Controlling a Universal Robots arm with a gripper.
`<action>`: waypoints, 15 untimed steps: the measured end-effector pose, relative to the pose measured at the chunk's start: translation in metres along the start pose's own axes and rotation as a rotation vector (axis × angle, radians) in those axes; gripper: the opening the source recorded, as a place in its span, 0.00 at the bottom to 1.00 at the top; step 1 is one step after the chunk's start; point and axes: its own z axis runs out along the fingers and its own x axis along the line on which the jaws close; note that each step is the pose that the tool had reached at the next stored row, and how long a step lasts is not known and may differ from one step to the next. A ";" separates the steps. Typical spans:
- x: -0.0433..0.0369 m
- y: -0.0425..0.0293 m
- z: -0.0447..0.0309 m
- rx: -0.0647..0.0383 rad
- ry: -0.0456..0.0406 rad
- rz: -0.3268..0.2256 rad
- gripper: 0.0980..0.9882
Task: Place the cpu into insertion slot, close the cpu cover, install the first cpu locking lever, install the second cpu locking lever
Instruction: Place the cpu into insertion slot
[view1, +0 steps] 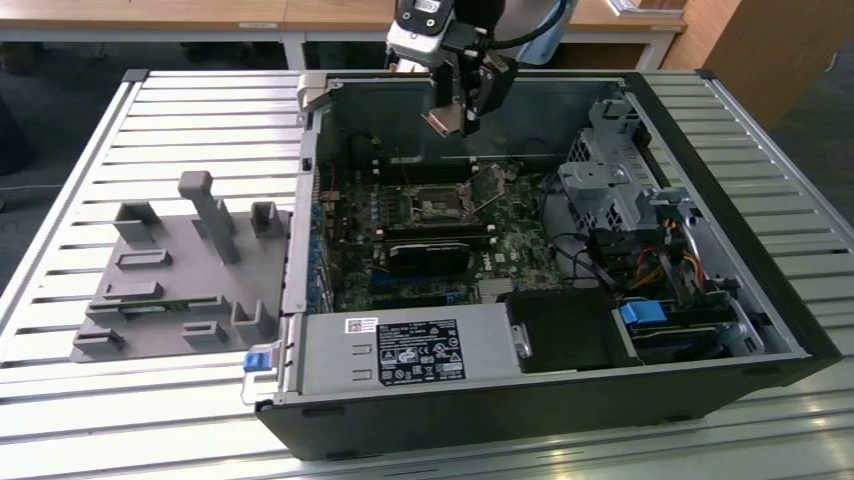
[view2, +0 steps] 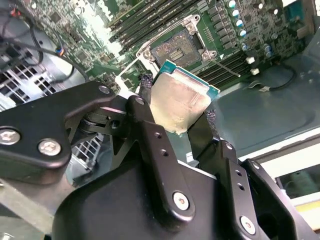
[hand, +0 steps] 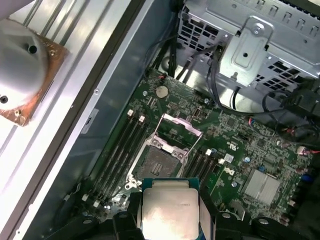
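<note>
The exterior view looks steeply down from some way off at the whole open computer case (view1: 534, 420) on the slatted table (view1: 80, 400), with the gripper (view1: 458, 120) hanging at the case's twelve o'clock edge. Both wrist views ride close behind the gripper, facing down past the cpu (hand: 169, 212) onto the green board (hand: 240, 135); all three views share the insertion slot (view1: 438, 204).

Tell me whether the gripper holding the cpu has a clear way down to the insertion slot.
Probably yes. The gripper holds the cpu above the open case, the cpu cover stands swung up, and the insertion slot lies bare with nothing between.
</note>
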 end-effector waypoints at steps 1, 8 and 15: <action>0.0000 0.0000 0.0003 0.000 -0.0017 0.012 0.50; 0.0000 -0.0002 0.0024 -0.001 -0.0107 0.100 0.50; -0.0001 -0.0004 0.0046 -0.001 -0.0161 0.158 0.50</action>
